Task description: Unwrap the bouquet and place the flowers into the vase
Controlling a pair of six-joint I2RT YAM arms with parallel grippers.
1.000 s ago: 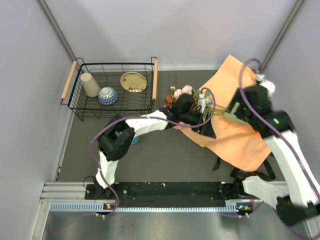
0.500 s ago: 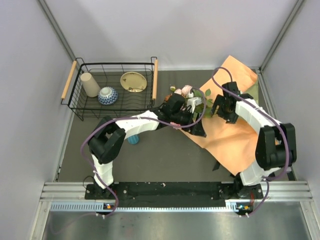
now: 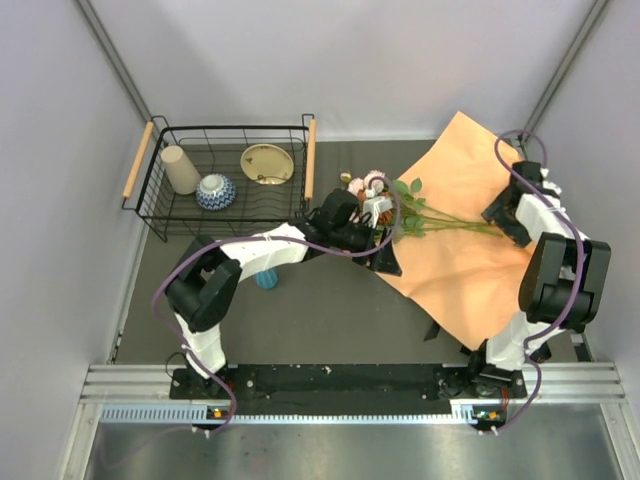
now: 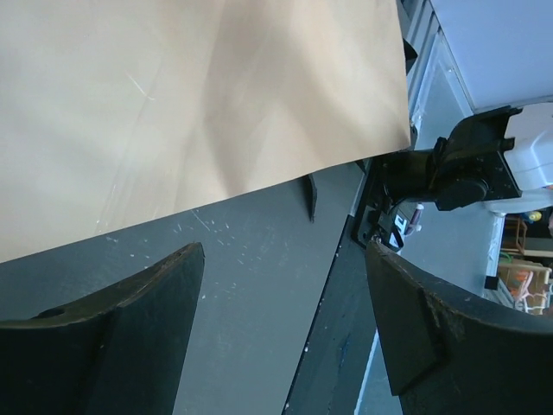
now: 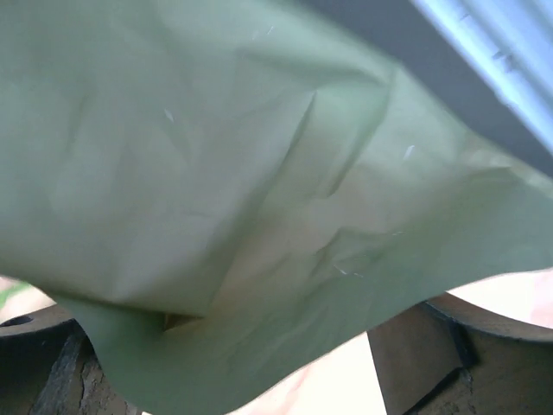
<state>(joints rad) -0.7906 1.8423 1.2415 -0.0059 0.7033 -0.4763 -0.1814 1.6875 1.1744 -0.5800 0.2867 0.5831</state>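
Toward the table's far edge, right of centre, the flowers lie bare on the spread paper. Left claw and right claw gape wide, gripping nothing. Unwrapping looks done; next, 1 claw must grip them low and reach the vase mid-table.

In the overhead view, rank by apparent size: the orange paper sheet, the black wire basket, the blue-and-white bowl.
Largest: flat orange-tan paper sheet.
Next: black wire basket with wooden handles.
Smallest: round blue-and-white patterned bowl, inside the basket.
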